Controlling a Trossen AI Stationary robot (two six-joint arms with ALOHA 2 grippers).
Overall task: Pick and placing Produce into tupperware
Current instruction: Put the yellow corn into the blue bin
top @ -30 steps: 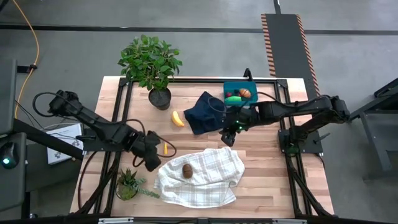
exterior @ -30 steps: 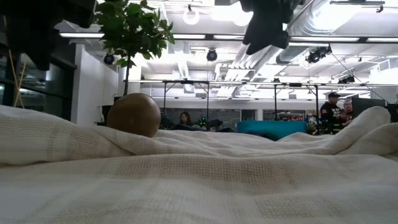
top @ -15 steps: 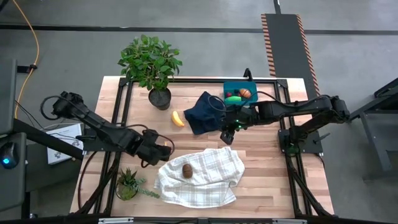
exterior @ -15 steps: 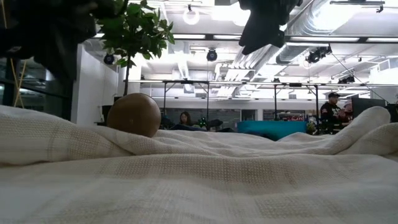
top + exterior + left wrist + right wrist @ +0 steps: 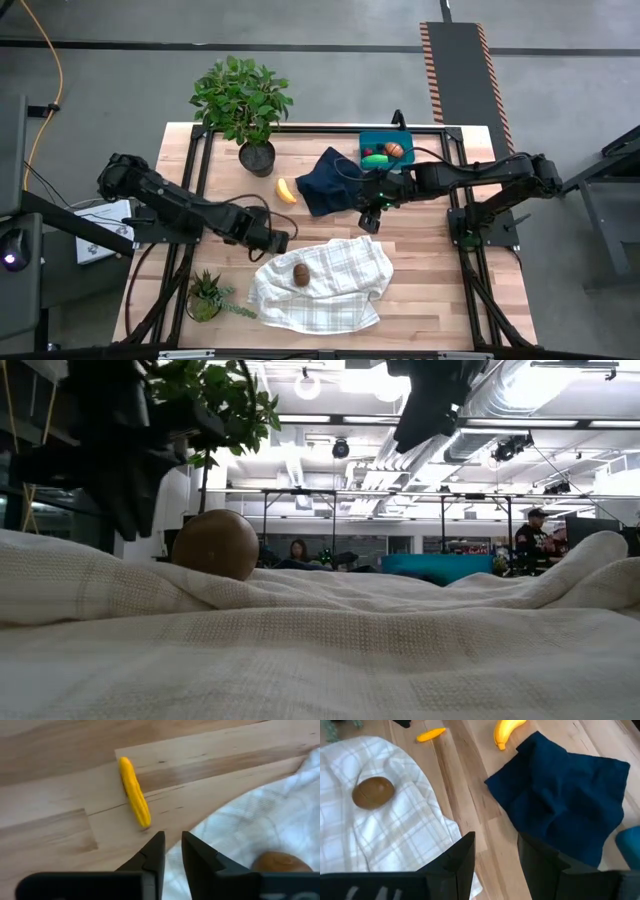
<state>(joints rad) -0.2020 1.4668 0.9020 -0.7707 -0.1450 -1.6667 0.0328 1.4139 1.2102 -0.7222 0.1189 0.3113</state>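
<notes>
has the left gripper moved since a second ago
Yes. In the high view the left gripper has swung toward the picture's right, nearer the white checked cloth and its brown kiwi.

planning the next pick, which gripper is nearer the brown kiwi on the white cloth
Left. The left gripper sits just beside the kiwi; the right gripper hovers farther off, by the navy cloth.

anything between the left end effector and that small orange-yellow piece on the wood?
Nothing visible. The left end effector, empty with a narrow gap between its fingers, points at the slim orange-yellow piece across bare wooden table. The white checked cloth lies off to one side.
</notes>
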